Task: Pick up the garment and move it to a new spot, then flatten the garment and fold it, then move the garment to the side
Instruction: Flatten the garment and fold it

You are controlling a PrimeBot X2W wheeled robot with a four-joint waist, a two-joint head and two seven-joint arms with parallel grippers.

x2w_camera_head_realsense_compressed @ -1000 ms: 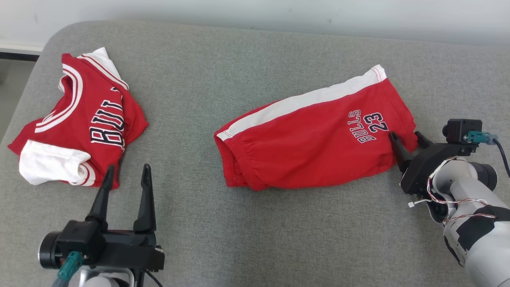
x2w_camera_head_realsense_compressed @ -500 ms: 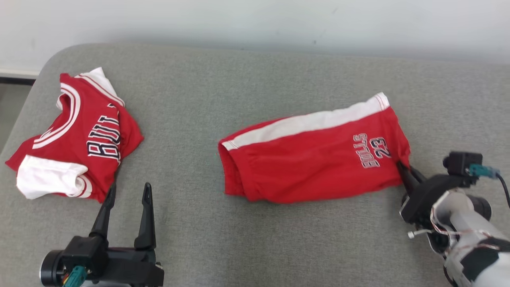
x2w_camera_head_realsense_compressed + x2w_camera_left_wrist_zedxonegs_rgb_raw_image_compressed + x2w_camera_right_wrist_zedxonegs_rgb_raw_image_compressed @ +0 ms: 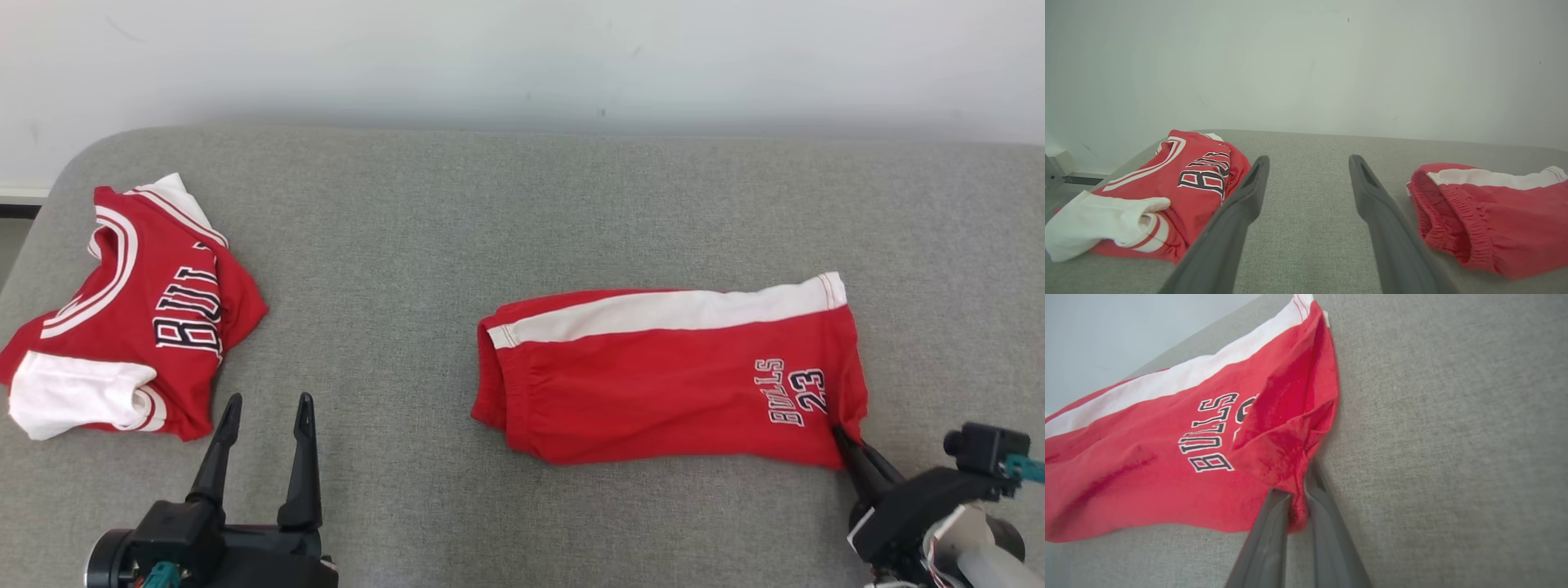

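Head view: a grey upholstered surface (image 3: 522,204) carries, right of centre, folded red shorts with a white side stripe (image 3: 653,400) and, at far left, a crumpled red-and-white jersey (image 3: 139,327). The right gripper (image 3: 845,437) pinches the shorts' near right hem corner, fingers pressed together on the cloth. The left gripper (image 3: 268,400) rests spread and holds nothing, near the jersey. Step judged: shifting the folded shorts sideways. The next move calls for a low, steady drag, then release, lest the fold open. A second ago the stripe slanted and the fingers stood parted; the camera has also shifted.
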